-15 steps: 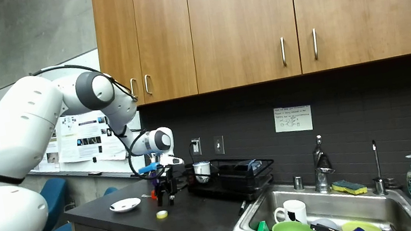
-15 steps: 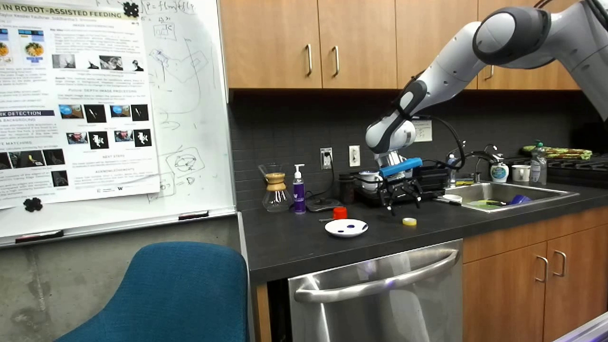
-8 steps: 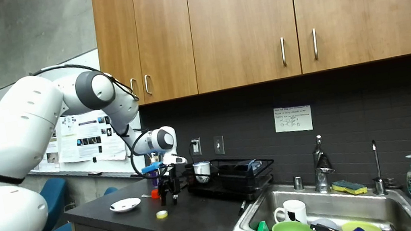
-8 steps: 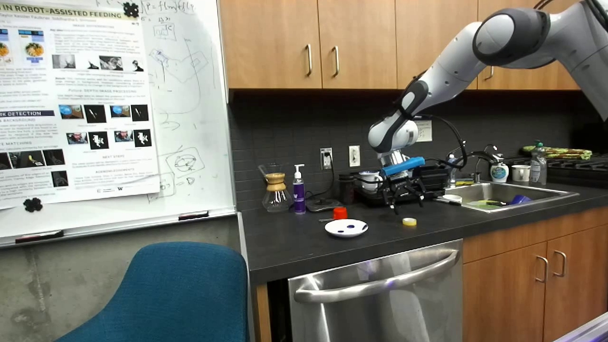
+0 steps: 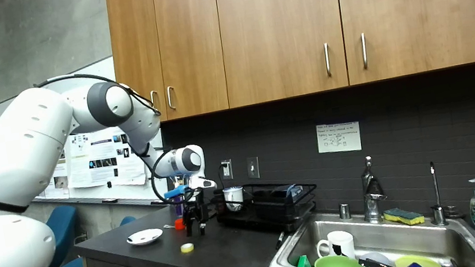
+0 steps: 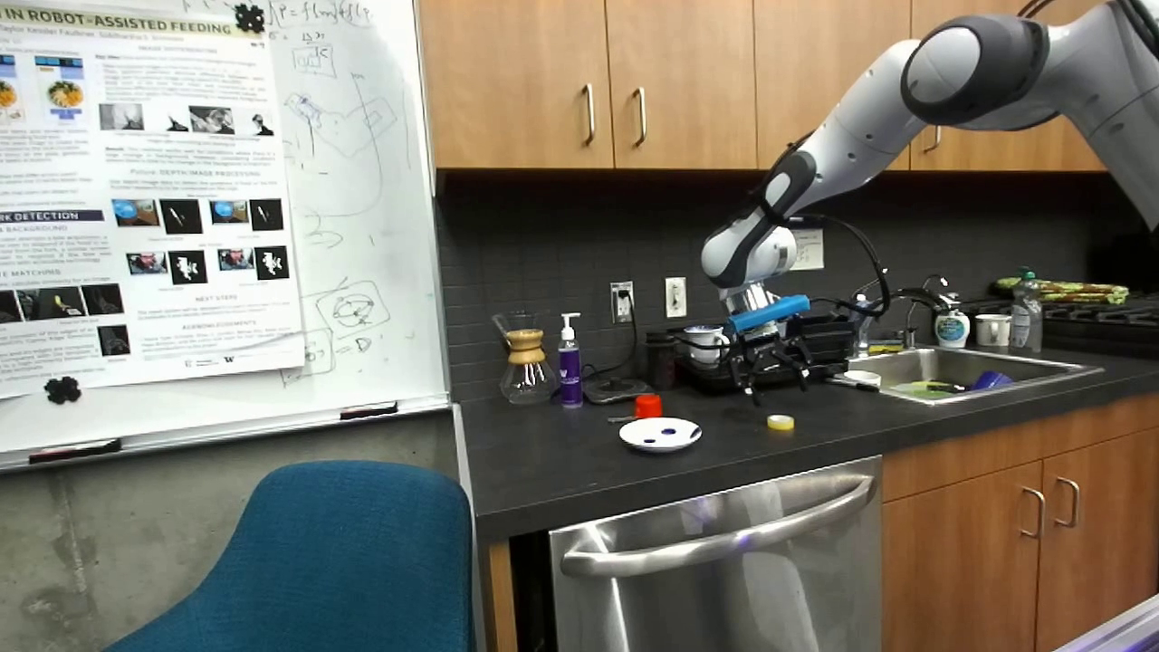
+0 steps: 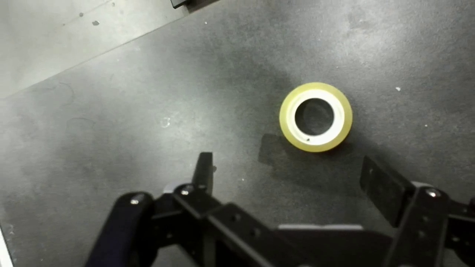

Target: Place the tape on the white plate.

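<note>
Tape [image 6: 780, 423], a small yellow roll with a white core, lies flat on the dark tabletop [image 6: 543, 471], just to the near side of the pincer [image 7: 286, 167]. The pincer hangs above the tabletop with its two fingers spread wide, and it has hold of nothing. To the left of the tape, apart from it in both exterior views, sits the white plate [image 6: 634, 437], which has dark blue spots. Just beyond the plate is a red item [image 6: 648, 406]; farther back stand a purple pump bottle [image 6: 570, 373], its label too small to read, and a glass jug [image 6: 527, 382]. To the right of the pincer, on the far side, a black dish rack [image 5: 285, 204] has a white mug [image 5: 234, 198] at its left end. Farther right, the steel sink [image 5: 303, 242] holds another mug [image 5: 342, 244] and a green bowl [image 5: 339, 266]. On the far wall hangs a handwritten note [image 5: 338, 137], too small to make out. At the left, a poster [image 6: 145, 199] on a whiteboard [image 6: 389, 254] reads "ROBOT-ASSISTED FEEDING" along its top, with "NEXT STEPS" and "ACKNOWLEDGEMENTS" lower down; the handwriting beside it is hard to read.
</note>
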### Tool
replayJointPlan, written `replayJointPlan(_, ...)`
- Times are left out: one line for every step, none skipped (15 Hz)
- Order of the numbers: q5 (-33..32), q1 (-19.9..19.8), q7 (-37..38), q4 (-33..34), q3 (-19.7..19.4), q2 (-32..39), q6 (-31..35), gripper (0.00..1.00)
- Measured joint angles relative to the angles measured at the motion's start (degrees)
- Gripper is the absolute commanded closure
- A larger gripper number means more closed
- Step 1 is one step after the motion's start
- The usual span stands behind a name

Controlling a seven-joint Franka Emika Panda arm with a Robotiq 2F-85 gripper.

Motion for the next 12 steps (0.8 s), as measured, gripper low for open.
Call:
replayJointPlan(0.0,-0.1,-0.1,0.4,-0.1,0.0,-0.5,0.00)
replayJointPlan(0.0,-0.3,-0.2,0.8,-0.1,0.0,-0.9,0.00)
replayJointPlan(0.0,-0.5,-0.4,1.3,-0.2,0.0,-1.3,0.00)
replayJointPlan(0.0,-0.7,-0.7,1.8,-0.3,0.0,-1.7,0.00)
replayJointPlan(0.0,-1.0,-1.0,2.1,-0.5,0.0,-2.0,0.00)
replayJointPlan(0.0,-1.3,-1.3,2.4,-0.5,0.0,-2.1,0.00)
replayJointPlan(0.1,-1.6,-1.7,2.5,-0.6,-0.1,-2.1,0.00)
replayJointPlan(0.2,-1.6,-2.0,2.5,-0.5,-0.1,-2.1,0.00)
replayJointPlan(0.2,-1.6,-2.2,2.4,-0.4,-0.1,-2.2,0.00)
replayJointPlan(0.3,-1.4,-2.2,2.2,-0.1,-0.1,-2.3,0.00)
replayJointPlan(0.4,-1.1,-2.2,1.9,0.3,0.0,-2.3,0.00)
replayJointPlan(0.7,-0.8,-2.2,1.4,0.7,0.1,-2.3,0.00)
